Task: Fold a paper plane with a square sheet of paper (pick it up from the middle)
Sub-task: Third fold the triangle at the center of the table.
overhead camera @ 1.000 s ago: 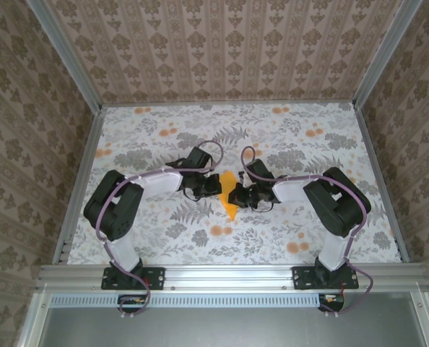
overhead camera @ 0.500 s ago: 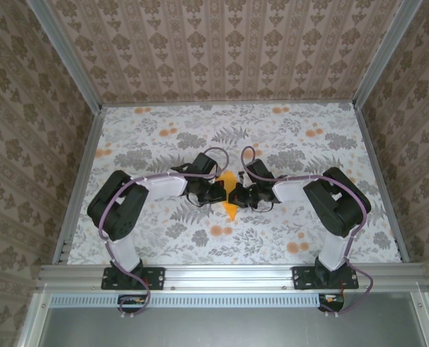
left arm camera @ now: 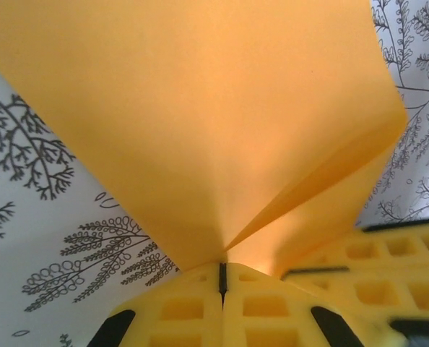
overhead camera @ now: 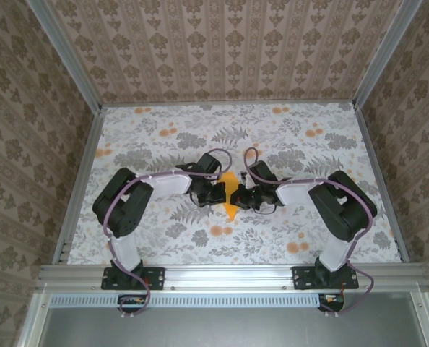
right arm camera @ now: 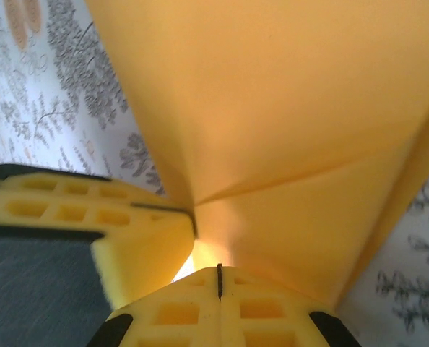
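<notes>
The orange-yellow sheet of paper (overhead camera: 231,210) is folded into a narrow shape with a point toward the arms and hangs between both grippers at the table's middle. My left gripper (overhead camera: 221,194) grips it from the left, my right gripper (overhead camera: 240,195) from the right, tips almost touching. In the left wrist view my left gripper (left arm camera: 222,269) is shut on the paper (left arm camera: 200,108), which fans upward with a crease, and the right gripper's fingers (left arm camera: 388,253) sit at the right. In the right wrist view my right gripper (right arm camera: 219,273) is shut on the paper's (right arm camera: 287,108) lower edge, next to the left gripper's fingers (right arm camera: 77,210).
The table (overhead camera: 308,152) carries a white cloth printed with grey leaves and small orange flowers. Patterned walls with aluminium rails (overhead camera: 81,181) close in the left, right and back sides. Both arms bend inward from their bases at the near edge.
My left gripper has moved right toward the right gripper, so the two now nearly meet. The paper between them has drawn in narrower.
</notes>
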Robot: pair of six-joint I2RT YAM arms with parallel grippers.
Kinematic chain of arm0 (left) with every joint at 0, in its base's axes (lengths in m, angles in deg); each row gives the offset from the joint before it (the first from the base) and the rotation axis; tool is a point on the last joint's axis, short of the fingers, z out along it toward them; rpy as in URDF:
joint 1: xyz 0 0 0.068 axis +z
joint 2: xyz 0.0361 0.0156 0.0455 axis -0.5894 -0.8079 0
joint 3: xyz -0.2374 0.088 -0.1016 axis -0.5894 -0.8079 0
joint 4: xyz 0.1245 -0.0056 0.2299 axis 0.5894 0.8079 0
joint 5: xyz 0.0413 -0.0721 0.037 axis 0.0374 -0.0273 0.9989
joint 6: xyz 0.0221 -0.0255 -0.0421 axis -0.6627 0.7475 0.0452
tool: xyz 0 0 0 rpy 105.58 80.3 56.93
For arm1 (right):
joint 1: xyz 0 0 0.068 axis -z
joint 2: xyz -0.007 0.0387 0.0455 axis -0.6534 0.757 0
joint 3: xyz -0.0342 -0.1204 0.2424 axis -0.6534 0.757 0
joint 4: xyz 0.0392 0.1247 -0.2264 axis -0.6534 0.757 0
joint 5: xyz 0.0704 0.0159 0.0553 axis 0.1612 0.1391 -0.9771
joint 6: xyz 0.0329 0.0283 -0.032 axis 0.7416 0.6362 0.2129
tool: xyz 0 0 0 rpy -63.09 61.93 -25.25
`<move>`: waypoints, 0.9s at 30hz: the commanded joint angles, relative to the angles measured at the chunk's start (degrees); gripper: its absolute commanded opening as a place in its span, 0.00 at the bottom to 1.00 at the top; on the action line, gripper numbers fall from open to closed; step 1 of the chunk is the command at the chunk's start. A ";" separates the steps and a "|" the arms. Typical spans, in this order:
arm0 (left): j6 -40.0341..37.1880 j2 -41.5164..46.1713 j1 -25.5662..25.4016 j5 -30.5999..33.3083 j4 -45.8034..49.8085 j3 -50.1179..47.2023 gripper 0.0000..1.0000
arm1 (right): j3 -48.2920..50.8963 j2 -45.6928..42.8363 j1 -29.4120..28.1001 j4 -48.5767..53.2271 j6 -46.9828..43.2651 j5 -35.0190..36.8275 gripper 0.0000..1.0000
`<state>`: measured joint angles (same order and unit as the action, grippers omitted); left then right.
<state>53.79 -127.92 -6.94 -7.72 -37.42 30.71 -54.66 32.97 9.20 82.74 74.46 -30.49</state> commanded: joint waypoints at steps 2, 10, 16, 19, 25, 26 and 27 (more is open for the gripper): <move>-1.16 -2.83 -0.63 7.19 7.70 0.18 0.00 | 3.58 -3.36 0.18 -4.79 -0.36 -5.02 0.06; -0.99 -3.88 -1.51 8.61 8.48 1.13 0.00 | 9.15 -4.86 -1.30 -7.74 1.69 -6.15 0.06; -0.42 -3.80 -1.86 10.65 9.64 1.34 0.00 | 9.78 -4.74 -1.80 -6.28 0.62 -5.90 0.06; -0.25 -3.71 -1.94 11.48 10.03 1.30 0.00 | 9.88 -4.62 -1.80 -5.19 -0.27 -5.86 0.06; 0.32 -4.50 -2.29 12.02 10.10 1.51 0.00 | 9.96 -5.23 -2.20 -4.02 -1.75 -6.92 0.06; 0.35 -4.48 -2.33 12.11 10.12 1.54 0.00 | 10.06 -5.39 -2.39 -3.98 -1.85 -7.02 0.06; 0.47 -4.50 -2.39 12.28 10.25 1.61 0.00 | 10.06 -5.55 -2.55 -3.90 -1.95 -7.11 0.06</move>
<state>53.73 -128.73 -9.32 -1.62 -33.34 33.56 -45.31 29.15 7.37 76.86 74.02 -35.61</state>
